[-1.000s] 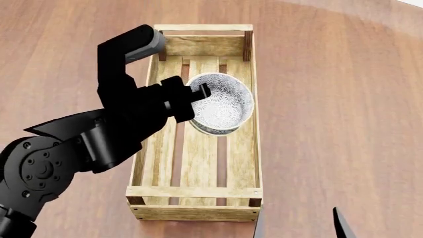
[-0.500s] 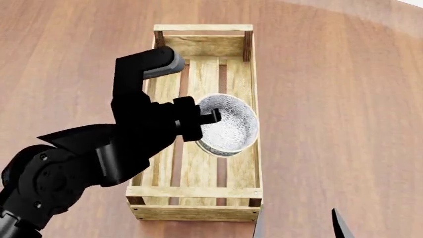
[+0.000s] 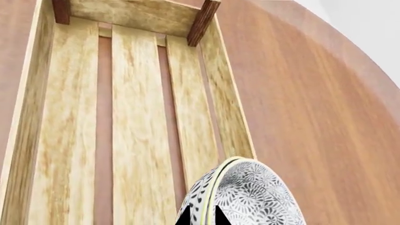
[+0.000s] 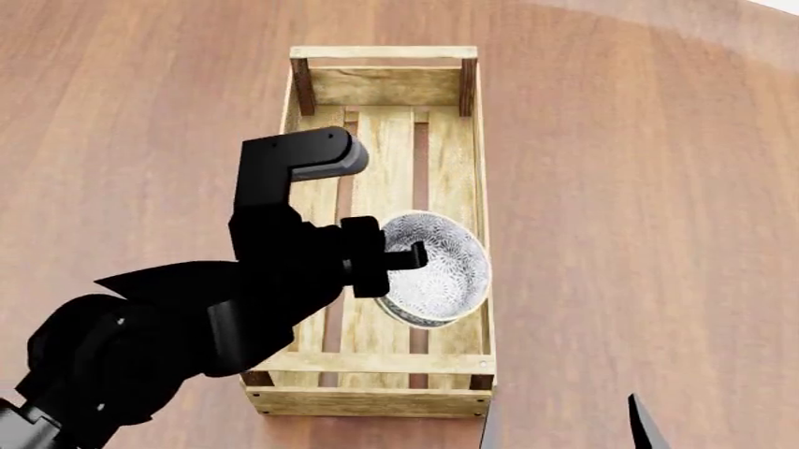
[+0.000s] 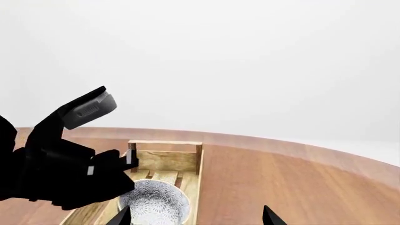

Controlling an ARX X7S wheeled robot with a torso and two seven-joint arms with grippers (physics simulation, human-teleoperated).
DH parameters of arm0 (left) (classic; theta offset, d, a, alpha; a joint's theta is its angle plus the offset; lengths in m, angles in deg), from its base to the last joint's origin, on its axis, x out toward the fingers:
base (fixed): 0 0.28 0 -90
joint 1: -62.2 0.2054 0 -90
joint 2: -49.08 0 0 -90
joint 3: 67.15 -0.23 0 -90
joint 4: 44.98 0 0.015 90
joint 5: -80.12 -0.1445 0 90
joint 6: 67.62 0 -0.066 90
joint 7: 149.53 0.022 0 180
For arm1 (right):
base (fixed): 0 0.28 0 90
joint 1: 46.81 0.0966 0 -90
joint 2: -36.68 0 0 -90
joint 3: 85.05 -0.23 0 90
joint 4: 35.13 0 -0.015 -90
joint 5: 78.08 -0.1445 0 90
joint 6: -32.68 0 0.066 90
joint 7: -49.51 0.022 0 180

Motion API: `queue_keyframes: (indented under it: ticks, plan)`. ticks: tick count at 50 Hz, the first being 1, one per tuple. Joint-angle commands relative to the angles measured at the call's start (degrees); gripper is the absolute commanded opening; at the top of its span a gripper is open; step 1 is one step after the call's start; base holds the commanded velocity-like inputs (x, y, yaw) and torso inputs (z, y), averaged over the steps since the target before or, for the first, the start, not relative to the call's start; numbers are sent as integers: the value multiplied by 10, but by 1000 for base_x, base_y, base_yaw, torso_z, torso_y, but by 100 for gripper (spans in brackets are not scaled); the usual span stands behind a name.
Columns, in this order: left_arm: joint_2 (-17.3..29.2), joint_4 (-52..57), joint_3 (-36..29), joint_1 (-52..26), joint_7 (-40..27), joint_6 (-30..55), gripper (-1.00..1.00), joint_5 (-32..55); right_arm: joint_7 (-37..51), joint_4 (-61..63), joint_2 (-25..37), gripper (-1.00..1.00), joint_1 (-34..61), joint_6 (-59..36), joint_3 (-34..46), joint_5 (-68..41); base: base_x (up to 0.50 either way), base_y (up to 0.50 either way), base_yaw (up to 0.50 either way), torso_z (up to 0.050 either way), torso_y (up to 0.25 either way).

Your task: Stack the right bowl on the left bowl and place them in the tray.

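The grey-and-white patterned bowls (image 4: 443, 271) look nested as one stack, tilted over the near half of the tray (image 4: 381, 86), a long light-wood crate. My left gripper (image 4: 413, 254) is shut on the stack's rim. In the left wrist view its gripper (image 3: 202, 216) pinches the yellowish rim of the bowls (image 3: 253, 194), one finger inside and one outside, with the tray's (image 3: 134, 117) slats beyond. I cannot tell whether the stack touches the floor. My right gripper (image 4: 562, 430) stands open near the tray's near right corner, holding nothing.
The tray sits on a brown wooden table (image 4: 624, 187) with a rounded far edge. In the right wrist view, the right gripper (image 5: 196, 218) faces the bowls (image 5: 155, 204), the tray (image 5: 166, 160) and the left arm (image 5: 56, 164).
My left gripper has carried the bowls from the tray's middle toward its near end. The right gripper has not moved.
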Motion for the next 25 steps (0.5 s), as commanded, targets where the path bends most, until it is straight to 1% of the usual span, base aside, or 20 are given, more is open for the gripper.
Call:
queue_keyframes:
  ticks: [1, 13, 25]
  plan:
    - [-15, -40, 0, -1, 34, -43, -100, -8, -11, -1, -9, 100, -1, 2, -11, 11, 0, 0, 0, 0, 0]
    - [-19, -70, -27, 2, 52, -67, -100, -1, -12, -5, -9, 100, -1, 5, -10, 12, 0, 0, 0, 0, 1]
    - [-22, -84, -85, -1, 76, -99, -100, 14, -12, -8, -10, 100, -2, 9, -8, 11, 0, 0, 0, 1, 1]
